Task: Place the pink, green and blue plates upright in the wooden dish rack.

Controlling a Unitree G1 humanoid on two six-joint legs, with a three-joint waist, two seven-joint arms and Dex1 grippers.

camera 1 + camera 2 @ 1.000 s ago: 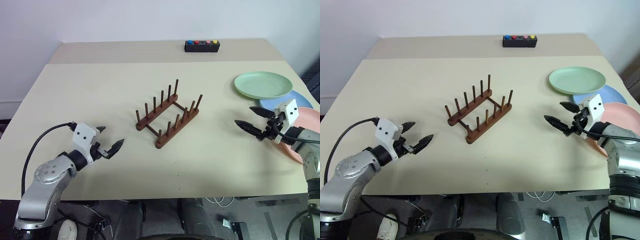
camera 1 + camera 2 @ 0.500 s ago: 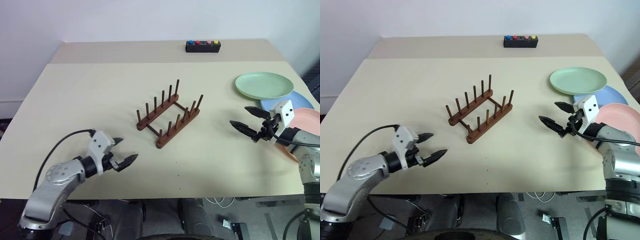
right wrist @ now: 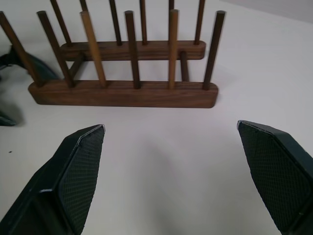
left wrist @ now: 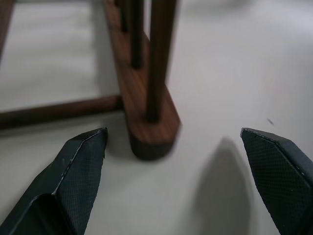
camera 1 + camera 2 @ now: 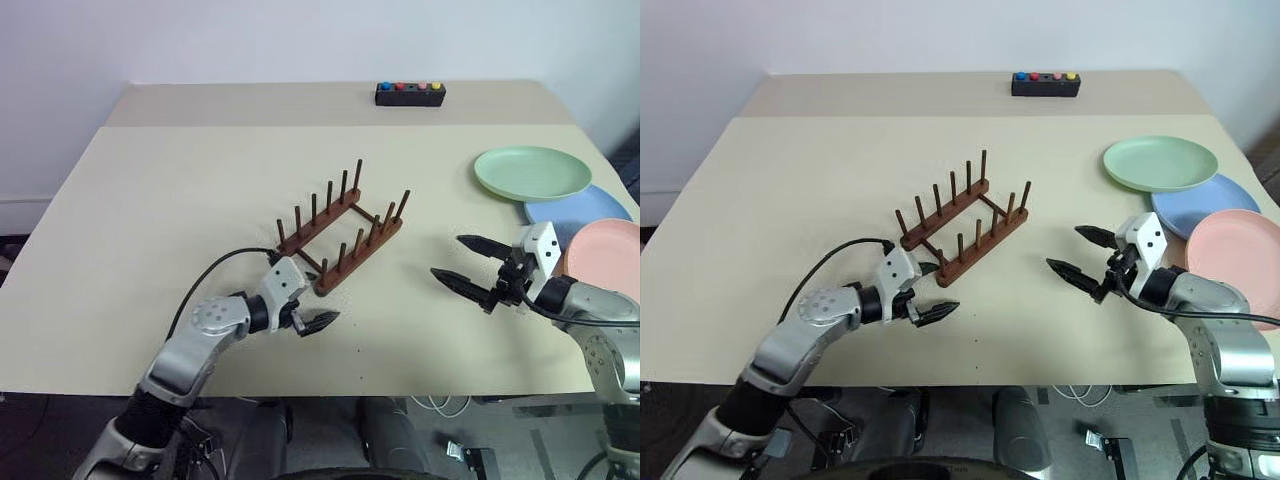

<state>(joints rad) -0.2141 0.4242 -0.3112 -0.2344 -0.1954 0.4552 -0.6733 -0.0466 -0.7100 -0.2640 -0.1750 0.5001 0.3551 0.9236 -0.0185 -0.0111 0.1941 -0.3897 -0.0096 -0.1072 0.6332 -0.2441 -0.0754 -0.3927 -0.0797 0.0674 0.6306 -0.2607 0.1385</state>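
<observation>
The wooden dish rack [image 5: 340, 240] stands empty at the middle of the table, set at a slant. At the right lie three overlapping plates, all flat: green [image 5: 532, 172] farthest, blue [image 5: 580, 208] in the middle, pink [image 5: 605, 255] nearest. My left gripper [image 5: 312, 305] is open at the rack's near end, low over the table; in the left wrist view the end of one rail [image 4: 149, 132] lies between its fingers [image 4: 73, 166], apart from both. My right gripper [image 5: 450, 257] is open and empty, between rack and plates, pointing at the rack [image 3: 122, 93].
A black box with coloured buttons [image 5: 408, 93] sits at the table's far edge. The beige table [image 5: 180, 200] has wide bare room left of the rack. A black cable [image 5: 215, 275] loops from my left wrist.
My left gripper has swung right across the table's front to the rack's near end. My right gripper has drifted left, away from the plates toward the rack. Both stay open.
</observation>
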